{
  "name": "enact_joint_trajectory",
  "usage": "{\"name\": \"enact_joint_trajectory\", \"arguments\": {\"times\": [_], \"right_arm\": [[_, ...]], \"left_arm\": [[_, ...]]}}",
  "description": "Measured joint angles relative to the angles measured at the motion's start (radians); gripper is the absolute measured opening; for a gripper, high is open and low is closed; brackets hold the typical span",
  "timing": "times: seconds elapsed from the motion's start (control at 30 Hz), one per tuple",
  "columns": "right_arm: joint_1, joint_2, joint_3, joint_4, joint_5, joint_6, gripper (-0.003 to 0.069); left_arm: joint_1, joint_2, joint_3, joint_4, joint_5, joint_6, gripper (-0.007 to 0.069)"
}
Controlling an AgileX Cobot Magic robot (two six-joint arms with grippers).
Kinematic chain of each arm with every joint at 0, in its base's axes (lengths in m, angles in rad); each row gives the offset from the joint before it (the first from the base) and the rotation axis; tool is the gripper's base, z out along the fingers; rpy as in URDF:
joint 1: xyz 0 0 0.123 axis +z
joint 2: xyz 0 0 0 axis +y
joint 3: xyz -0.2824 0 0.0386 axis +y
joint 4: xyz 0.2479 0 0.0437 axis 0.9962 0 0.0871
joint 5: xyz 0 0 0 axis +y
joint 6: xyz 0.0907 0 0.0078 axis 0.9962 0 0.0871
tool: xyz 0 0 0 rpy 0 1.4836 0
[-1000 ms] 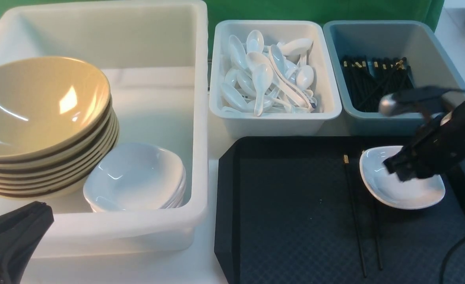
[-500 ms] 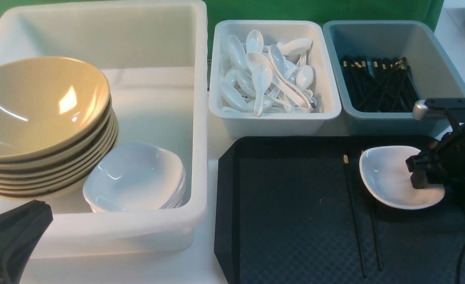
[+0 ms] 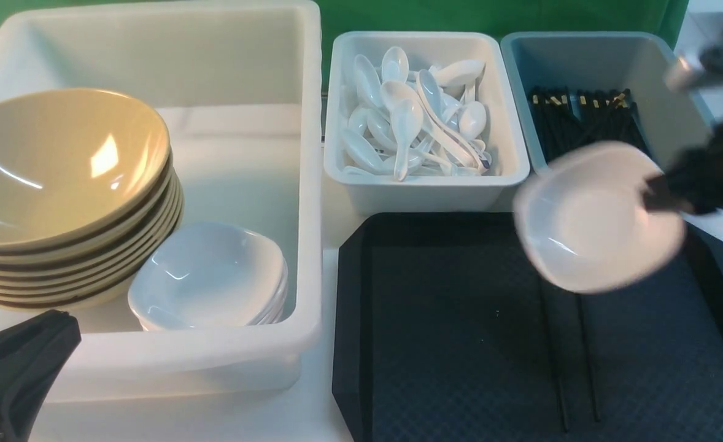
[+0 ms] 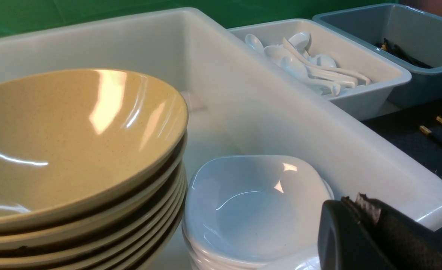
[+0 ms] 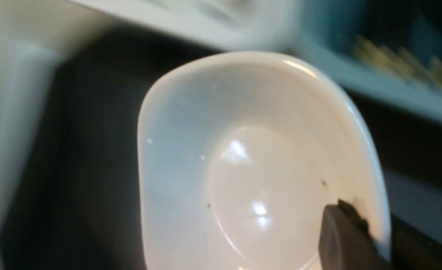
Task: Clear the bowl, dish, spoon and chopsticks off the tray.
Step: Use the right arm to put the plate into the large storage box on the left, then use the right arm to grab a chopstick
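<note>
My right gripper [image 3: 661, 195] is shut on the right rim of the white dish [image 3: 591, 215] and holds it in the air over the back right of the black tray [image 3: 447, 344]; the picture is blurred by motion. In the right wrist view one finger lies inside the dish [image 5: 251, 168] and the gripper [image 5: 371, 225] pinches its rim. The black chopsticks [image 3: 559, 380] lie on the tray below the dish. Mustard-yellow bowls [image 3: 61, 166] sit stacked in the large white tub [image 3: 312, 184]. White spoons [image 3: 410, 116] fill the small white tub. My left gripper [image 3: 54, 328] rests shut at the near left.
A stack of white dishes [image 3: 208, 273] stands beside the bowls in the large tub. A blue-grey tub [image 3: 601, 61] behind the tray holds black chopsticks. In the left wrist view my left gripper [image 4: 356, 202] hovers by the large tub's near rim [image 4: 423, 198].
My right gripper came down on the dish's right rim, closed on it and lifted it off the tray, up and toward the back. The left arm has not moved.
</note>
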Motion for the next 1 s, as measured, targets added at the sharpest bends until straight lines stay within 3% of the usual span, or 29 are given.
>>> {"name": "enact_joint_trajectory", "arguments": {"times": [0.07, 0.17, 0.27, 0.33, 0.47, 0.67, 0.83, 0.87, 0.93, 1.0], "right_arm": [[0.072, -0.004, -0.013, 0.073, -0.027, -0.050, 0.0061], [0.309, 0.042, -0.059, 0.254, -0.192, -0.200, 0.0061], [0.500, 0.148, -0.132, 0.314, -0.403, -0.285, 0.0062], [0.566, 0.232, -0.179, 0.327, -0.480, -0.312, 0.0069], [0.631, 0.387, -0.284, 0.333, -0.518, -0.349, 0.0127], [0.593, 0.463, -0.361, 0.310, -0.375, -0.342, 0.0382], [0.489, 0.344, -0.368, 0.042, -0.112, -0.048, 0.0440], [0.468, 0.323, -0.368, -0.045, -0.055, 0.015, 0.0442], [0.414, 0.249, -0.364, -0.300, 0.110, 0.266, 0.0446], [0.369, 0.211, -0.325, -0.484, 0.208, 0.406, 0.0454]], "left_arm": [[0.000, 0.000, 0.002, 0.000, -0.012, 0.000, -0.0005], [0.000, 0.000, 0.031, 0.000, -0.052, 0.000, -0.0005], [0.000, 0.000, 0.050, 0.000, -0.079, 0.000, -0.0005], [0.000, 0.000, 0.050, 0.000, -0.085, 0.000, -0.0005], [0.000, 0.000, 0.050, -0.003, -0.092, 0.000, -0.0005], [0.000, 0.000, 0.050, -0.006, -0.083, 0.000, -0.0005], [0.000, 0.000, 0.050, -0.007, -0.080, 0.000, -0.0005], [0.000, 0.000, 0.050, -0.007, -0.080, 0.000, -0.0005], [0.000, 0.000, 0.050, -0.011, -0.080, 0.000, -0.0005], [0.000, 0.000, 0.050, -0.014, -0.081, 0.000, -0.0005]]}}
